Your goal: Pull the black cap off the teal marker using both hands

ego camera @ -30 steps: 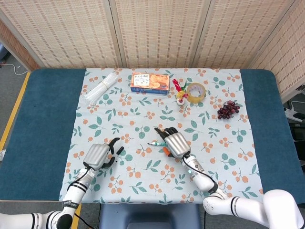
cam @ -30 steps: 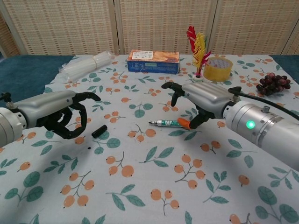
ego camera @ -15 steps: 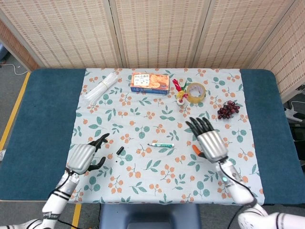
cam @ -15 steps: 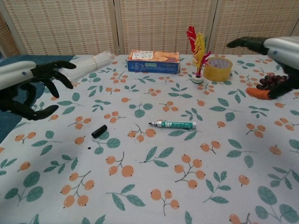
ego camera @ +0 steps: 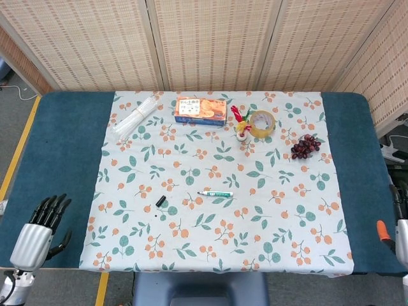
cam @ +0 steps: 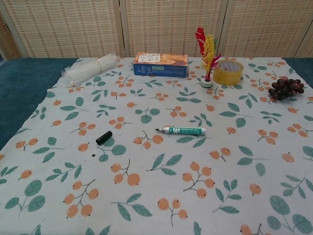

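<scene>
The teal marker (ego camera: 215,194) (cam: 182,130) lies uncapped on the floral cloth, its tip pointing left. Its black cap (ego camera: 160,201) (cam: 103,137) lies apart from it, to the left on the cloth. My left hand (ego camera: 37,231) is at the bottom left corner of the head view, over the blue table edge, fingers stretched out and holding nothing. Only a sliver of my right hand (ego camera: 400,234) shows at the right edge of the head view, with an orange fingertip (ego camera: 382,231); its fingers are cut off. Neither hand appears in the chest view.
At the back of the cloth lie a bundle of clear straws (ego camera: 135,117), a biscuit box (ego camera: 201,110), a feather shuttlecock (ego camera: 240,124), a roll of tape (ego camera: 261,123) and dark grapes (ego camera: 305,146). Blue table surface (ego camera: 57,159) borders the cloth on both sides.
Both hands have drawn back from the middle of the table toward its near corners and left the chest view. The marker and the cap have not moved.
</scene>
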